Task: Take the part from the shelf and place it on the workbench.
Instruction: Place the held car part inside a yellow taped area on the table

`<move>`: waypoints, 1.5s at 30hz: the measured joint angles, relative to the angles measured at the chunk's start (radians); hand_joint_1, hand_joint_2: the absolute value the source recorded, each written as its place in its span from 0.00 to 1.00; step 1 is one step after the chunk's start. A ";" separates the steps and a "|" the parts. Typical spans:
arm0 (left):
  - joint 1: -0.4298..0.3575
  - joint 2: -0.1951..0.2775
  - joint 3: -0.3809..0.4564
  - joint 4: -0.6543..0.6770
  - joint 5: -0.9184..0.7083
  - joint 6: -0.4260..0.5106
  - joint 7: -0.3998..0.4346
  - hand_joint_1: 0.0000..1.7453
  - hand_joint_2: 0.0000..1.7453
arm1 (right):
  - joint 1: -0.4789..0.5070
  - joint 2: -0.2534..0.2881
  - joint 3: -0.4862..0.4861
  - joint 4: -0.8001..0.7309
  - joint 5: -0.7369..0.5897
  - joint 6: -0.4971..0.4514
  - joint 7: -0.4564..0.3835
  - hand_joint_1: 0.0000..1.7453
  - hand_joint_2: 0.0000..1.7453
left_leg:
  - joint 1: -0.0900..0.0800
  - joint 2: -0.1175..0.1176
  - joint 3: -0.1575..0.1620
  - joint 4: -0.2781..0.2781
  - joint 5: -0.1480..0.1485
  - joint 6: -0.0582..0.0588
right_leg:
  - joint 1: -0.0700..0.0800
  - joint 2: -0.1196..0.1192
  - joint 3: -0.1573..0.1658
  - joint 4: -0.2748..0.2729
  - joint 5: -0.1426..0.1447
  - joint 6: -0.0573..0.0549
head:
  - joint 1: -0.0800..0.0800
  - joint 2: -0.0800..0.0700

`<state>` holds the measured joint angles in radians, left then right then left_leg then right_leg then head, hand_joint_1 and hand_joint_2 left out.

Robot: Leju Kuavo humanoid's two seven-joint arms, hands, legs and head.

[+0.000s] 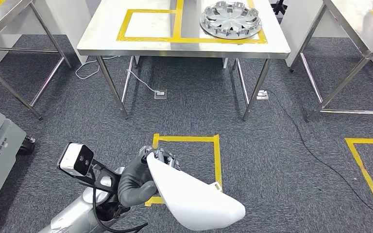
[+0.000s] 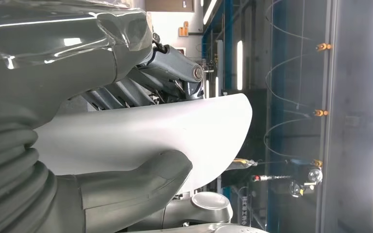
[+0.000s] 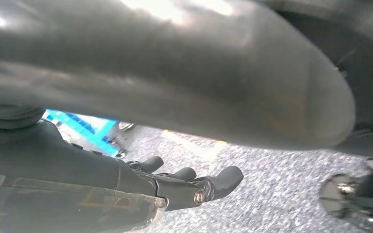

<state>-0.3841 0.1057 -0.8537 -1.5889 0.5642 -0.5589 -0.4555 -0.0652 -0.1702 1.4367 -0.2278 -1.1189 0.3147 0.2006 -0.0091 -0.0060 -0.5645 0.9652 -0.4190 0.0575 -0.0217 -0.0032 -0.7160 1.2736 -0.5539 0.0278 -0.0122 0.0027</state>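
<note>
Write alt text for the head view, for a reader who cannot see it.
The robot's left hand holds a smooth white part low over grey carpet, near a yellow tape square on the floor. Ahead stands a white workbench marked with yellow tape, with a silver hubcap lying on its right side.

Head view: bright, even, sharp overhead light. Left wrist view: glaring ceiling strips, blown-out edge. Right wrist view: dim, blurred, shadowed.

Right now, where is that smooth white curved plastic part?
In the head view, the smooth white curved plastic part sits low and centre, held by the left robot hand above the grey carpet, over a yellow tape square, short of the white workbench.
</note>
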 joint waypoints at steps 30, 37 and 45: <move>-0.011 -0.012 -0.002 0.010 -0.006 -0.010 -0.005 1.00 1.00 | -0.005 0.005 0.000 0.002 0.005 -0.008 -0.002 0.00 0.00 | 0.003 0.001 0.005 -0.003 -0.001 0.002 | 0.004 0.003 0.012 -0.006 -0.005 -0.007 | 0.005 0.000; -0.012 -0.014 -0.004 0.014 -0.006 -0.018 -0.005 1.00 1.00 | -0.002 0.004 -0.001 0.006 -0.004 -0.008 -0.002 0.00 0.00 | 0.000 -0.007 0.033 0.027 -0.069 -0.029 | -0.010 -0.001 0.093 -0.267 0.148 0.018 | 0.006 0.000; -0.012 -0.013 -0.004 0.013 -0.006 -0.019 -0.005 1.00 1.00 | 0.001 0.007 -0.004 0.008 -0.004 -0.007 -0.003 0.00 0.00 | 0.019 0.000 -0.125 0.314 -0.183 -0.070 | -0.010 0.005 0.140 -0.269 0.106 -0.033 | -0.001 0.000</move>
<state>-0.3962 0.0924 -0.8572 -1.5756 0.5587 -0.5783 -0.4609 -0.0646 -0.1635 1.4325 -0.2200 -1.1233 0.3080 0.1980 0.0096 -0.0061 -0.6898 1.2796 -0.6019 -0.0123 -0.0318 0.0014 -0.5757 1.0042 -0.4477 -0.0052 -0.0135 0.0027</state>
